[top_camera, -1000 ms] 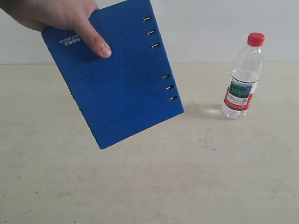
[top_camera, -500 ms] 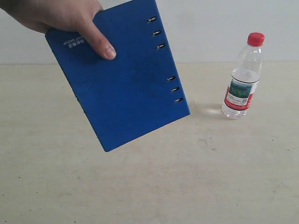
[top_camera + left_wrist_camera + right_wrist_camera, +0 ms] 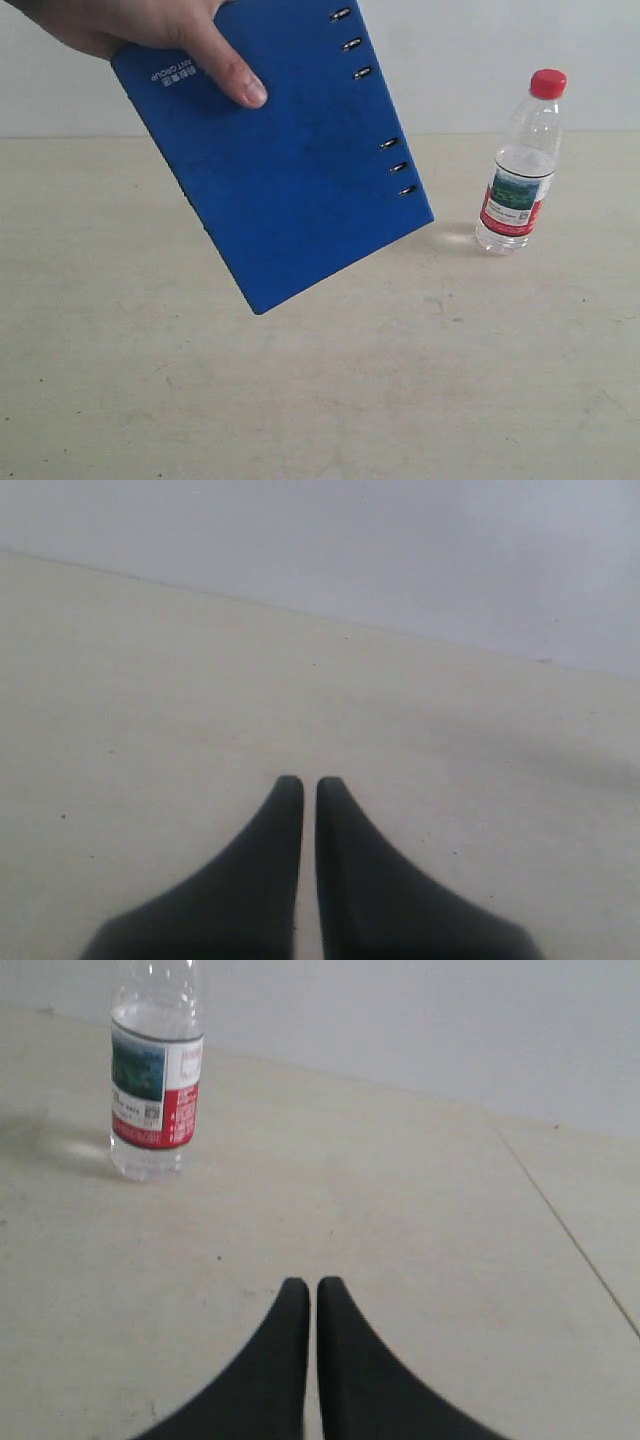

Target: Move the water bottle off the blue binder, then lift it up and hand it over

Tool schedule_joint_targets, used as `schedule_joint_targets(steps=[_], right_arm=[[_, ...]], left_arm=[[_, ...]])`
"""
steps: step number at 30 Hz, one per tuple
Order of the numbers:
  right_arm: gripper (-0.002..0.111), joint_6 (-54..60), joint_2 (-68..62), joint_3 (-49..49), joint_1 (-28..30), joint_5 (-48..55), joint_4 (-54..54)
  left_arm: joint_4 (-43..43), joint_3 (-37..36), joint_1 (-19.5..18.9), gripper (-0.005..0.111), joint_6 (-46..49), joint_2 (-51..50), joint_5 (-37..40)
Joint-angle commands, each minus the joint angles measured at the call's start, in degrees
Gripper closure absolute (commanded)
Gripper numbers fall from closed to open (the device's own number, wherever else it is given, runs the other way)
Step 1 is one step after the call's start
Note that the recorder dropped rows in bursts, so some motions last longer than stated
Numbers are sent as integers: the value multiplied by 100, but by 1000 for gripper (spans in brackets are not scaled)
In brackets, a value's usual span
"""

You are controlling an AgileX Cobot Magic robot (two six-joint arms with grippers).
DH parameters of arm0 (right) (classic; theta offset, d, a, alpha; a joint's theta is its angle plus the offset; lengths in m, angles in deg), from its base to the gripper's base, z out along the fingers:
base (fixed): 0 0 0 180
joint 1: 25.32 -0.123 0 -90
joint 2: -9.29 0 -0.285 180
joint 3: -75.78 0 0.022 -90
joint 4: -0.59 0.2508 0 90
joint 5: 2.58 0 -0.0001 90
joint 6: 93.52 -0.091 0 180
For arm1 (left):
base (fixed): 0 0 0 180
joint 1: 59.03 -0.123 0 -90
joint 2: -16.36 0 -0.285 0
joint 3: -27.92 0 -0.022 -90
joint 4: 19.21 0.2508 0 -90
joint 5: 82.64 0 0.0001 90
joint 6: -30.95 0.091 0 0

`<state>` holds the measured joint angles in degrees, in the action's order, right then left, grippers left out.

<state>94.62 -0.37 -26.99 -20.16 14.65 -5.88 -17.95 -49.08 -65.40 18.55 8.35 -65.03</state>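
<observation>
A small clear plastic water bottle (image 3: 520, 165) with a red cap is standing upright on the pale tabletop (image 3: 400, 400), with open room around it. Left of the bottle in the exterior view, a person's hand (image 3: 140, 25) is holding a flat dark-blue binder (image 3: 290, 160) tilted in the air, clear of the bottle. The left fingers (image 3: 280, 820) and right fingers (image 3: 285, 1320) are pressing together, gripping nothing.

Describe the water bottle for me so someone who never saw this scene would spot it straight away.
On the pale table, look right in the exterior view, near the white wall. The water bottle stands upright there, touching nothing else. It is clear with a red cap and a green-and-red label, unlike the flat blue binder a person holds in the air.
</observation>
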Motion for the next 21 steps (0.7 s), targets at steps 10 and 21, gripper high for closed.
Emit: schedule_joint_targets(steps=[10,21], right_arm=[[108,-161,188,-1,-451,527,375],[108,-160,188,-1,-759,457,444]], left_arm=[[-23,-22,29,102,48,22,-158],[-23,-22,29,102,48,22,-174]])
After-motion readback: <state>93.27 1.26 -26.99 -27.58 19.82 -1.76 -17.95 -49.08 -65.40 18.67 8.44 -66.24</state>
